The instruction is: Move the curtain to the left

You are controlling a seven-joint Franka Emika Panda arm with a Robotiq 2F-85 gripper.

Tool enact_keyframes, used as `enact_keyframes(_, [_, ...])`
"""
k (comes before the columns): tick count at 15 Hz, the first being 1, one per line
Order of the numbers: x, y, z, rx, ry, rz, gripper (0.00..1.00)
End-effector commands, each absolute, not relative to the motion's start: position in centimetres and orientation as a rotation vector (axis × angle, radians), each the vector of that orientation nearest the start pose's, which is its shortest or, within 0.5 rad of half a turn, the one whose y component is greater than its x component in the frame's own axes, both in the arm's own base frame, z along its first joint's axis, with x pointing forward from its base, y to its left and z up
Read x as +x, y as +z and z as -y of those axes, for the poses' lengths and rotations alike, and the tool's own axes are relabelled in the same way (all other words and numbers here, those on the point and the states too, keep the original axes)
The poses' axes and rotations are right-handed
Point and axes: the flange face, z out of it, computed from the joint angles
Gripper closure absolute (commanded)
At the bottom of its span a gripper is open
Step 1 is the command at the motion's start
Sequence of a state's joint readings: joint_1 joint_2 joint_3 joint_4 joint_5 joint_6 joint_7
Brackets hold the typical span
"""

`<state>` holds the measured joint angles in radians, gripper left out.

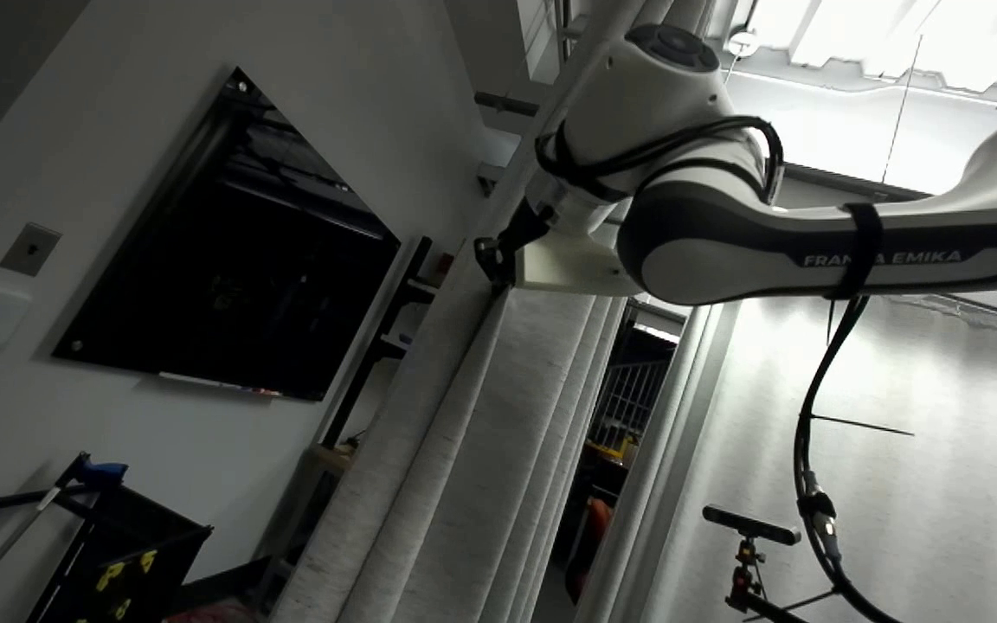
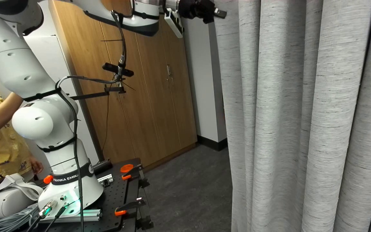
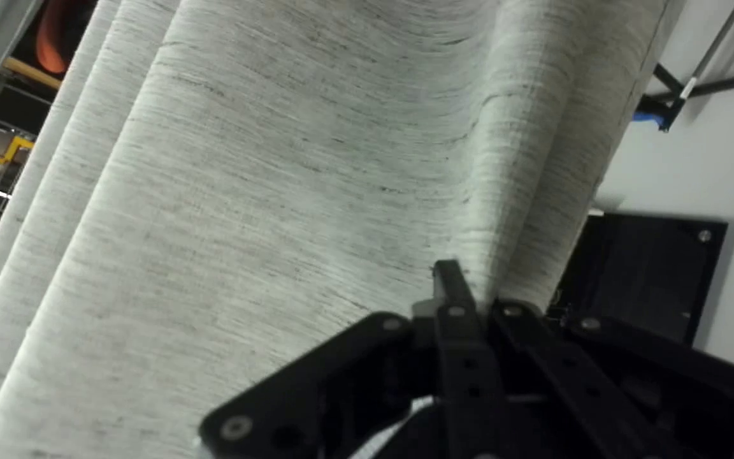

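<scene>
The grey curtain hangs in long folds, filling much of the wrist view, and shows in both exterior views beside the end effector. That end effector is clenched on it, one fold pinched between the two dark fingers close to the curtain's edge. Across a narrow dark gap in an exterior view hangs a further stretch of pale cloth. The arm carries the lettering FRANKA EMIKA, with a black strap over one letter. The same name shows on the base, its end hidden by a cable. The base stands on a perforated tabletop, near a white headset. At the side, a person wears a yellow shirt whose printed writing is too small to read
</scene>
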<state>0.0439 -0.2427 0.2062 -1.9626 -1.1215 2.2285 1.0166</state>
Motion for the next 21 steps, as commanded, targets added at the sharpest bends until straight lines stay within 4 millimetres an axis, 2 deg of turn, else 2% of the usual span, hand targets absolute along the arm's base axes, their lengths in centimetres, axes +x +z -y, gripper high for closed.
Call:
enact_keyframes(1, [51.3,65.2,-19.2,2.252,1.076,0.082,1.00])
enact_keyframes(4, [51.3,66.4,-26.6,2.325,1.042,-0.081,1.00])
enact_keyframes(6, [51.0,67.5,-30.6,2.335,1.032,-0.192,1.00])
enact_keyframes(8, [52.0,65.0,-31.1,2.353,1.068,-0.275,1.00])
enact_keyframes(11, [52.3,63.8,-33.8,2.368,1.102,-0.364,1.00])
enact_keyframes(15, [50.8,64.3,-36.7,2.364,1.182,-0.447,1.00])
enact_keyframes(19, [49.4,65.7,-36.2,2.372,1.193,-0.516,1.00])
enact_keyframes(21, [48.9,65.8,-37.0,2.357,1.175,-0.568,1.00])
